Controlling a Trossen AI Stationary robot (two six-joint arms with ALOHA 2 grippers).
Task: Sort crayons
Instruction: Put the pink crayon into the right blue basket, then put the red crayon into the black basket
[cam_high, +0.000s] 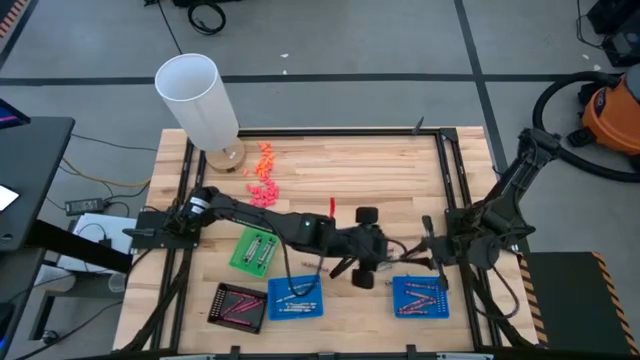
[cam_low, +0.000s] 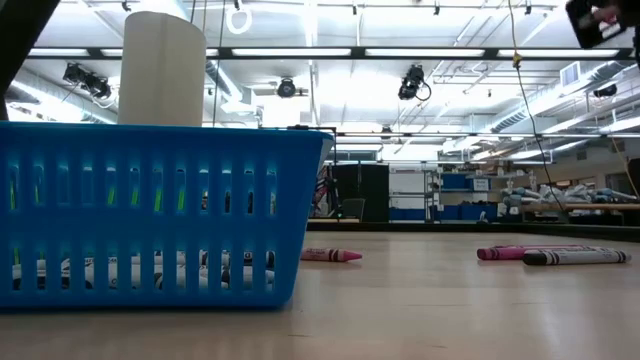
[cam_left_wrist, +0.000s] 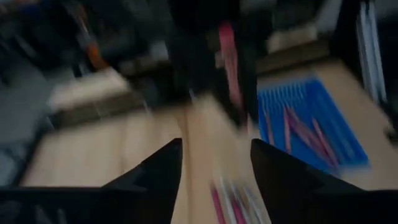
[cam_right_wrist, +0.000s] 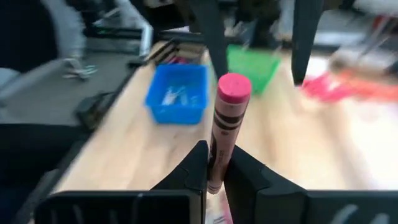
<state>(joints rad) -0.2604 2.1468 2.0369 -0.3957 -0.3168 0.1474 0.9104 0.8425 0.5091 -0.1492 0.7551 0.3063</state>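
Observation:
A pink crayon (cam_right_wrist: 225, 124) stands up out of my right gripper (cam_right_wrist: 216, 163), which is shut on it above the table's near right part (cam_high: 418, 255). My left gripper (cam_left_wrist: 216, 155) faces it from the table's left (cam_high: 385, 258). It is open, its fingers (cam_right_wrist: 208, 31) stand apart on either side of the crayon's upper end, and it touches nothing. More crayons lie in the blue tray (cam_high: 420, 297) under the grippers, in the second blue tray (cam_high: 295, 297), the green tray (cam_high: 255, 250) and the black tray (cam_high: 238, 305). My right gripper pinches the pink crayon between its two fingers near the crayon's lower end (cam_right_wrist: 214, 171). The fingers come about level from the table's right and lie across the crayon. The crayon stands roughly upright, flat end (cam_right_wrist: 234, 87) on top, lifted clear of the table.
A tall white cylinder (cam_high: 200, 100) stands at the far left corner, with orange and pink chunky bits (cam_high: 263, 180) beside it. A red part sits on my left arm. In the low view a blue basket (cam_low: 150, 215) fills the left and loose crayons (cam_low: 330, 255) lie on the wood.

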